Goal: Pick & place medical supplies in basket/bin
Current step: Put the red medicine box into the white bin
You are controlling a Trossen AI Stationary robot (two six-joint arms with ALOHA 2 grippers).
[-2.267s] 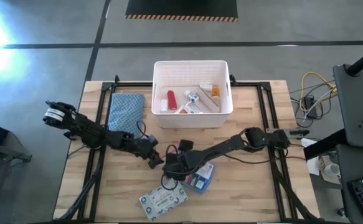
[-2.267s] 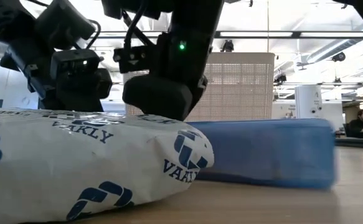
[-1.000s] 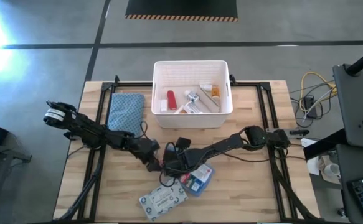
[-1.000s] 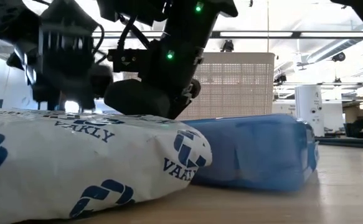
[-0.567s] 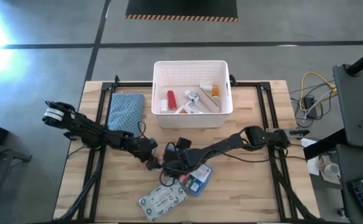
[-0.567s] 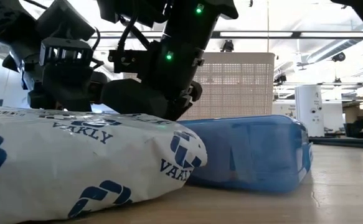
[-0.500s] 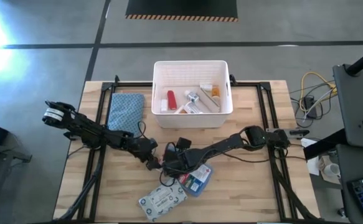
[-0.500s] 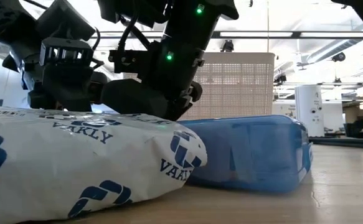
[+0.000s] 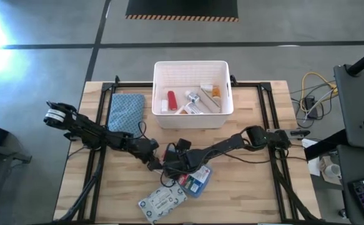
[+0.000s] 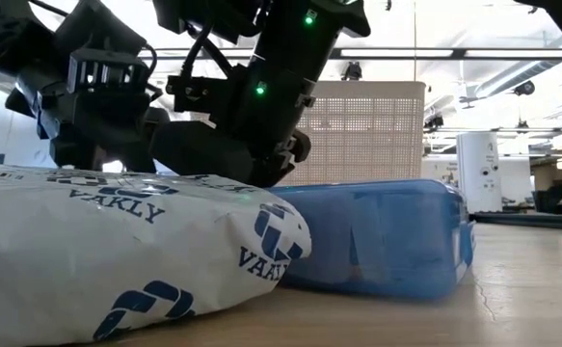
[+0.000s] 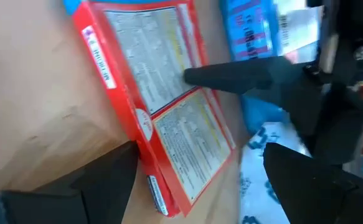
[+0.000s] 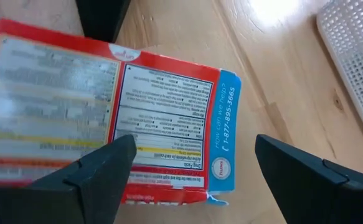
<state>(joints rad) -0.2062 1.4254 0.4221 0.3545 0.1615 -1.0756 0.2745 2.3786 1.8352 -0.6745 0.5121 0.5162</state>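
Honestly, the biggest risk sits between my two arms over the pale wooden table [image 9: 244,200]: both grippers crowd the same flat red-and-white printed cardboard packet [image 12: 106,118], which lies on the boards near the table's middle, well short of the white slotted plastic bin [image 9: 193,94] at the far side. If both close on it, I judge the fingers could clash, or the thin box could buckle or skid away.

My right gripper [image 12: 187,162] is spread wide, its dark fingers [image 12: 100,171] straddling the packet's blue-edged end without pinching it. My left gripper [image 11: 193,162] is likewise spread, one finger low beside the packet's red edge. In that wrist view a dark finger of the other arm lies across the printed face, so a careless lift could drag the packet sideways.

A smaller worry: the blue plastic-wrapped packet [image 10: 377,236] lies touching the white soft pack printed with a blue-grey pattern [image 10: 126,255], both just near of the grippers, and a low sweep could shove them.

Against the frame from over two seconds back, the right arm has slid left, the blue packet has shifted left with its right end pulled in, and the white pack's corner has drawn back slightly.
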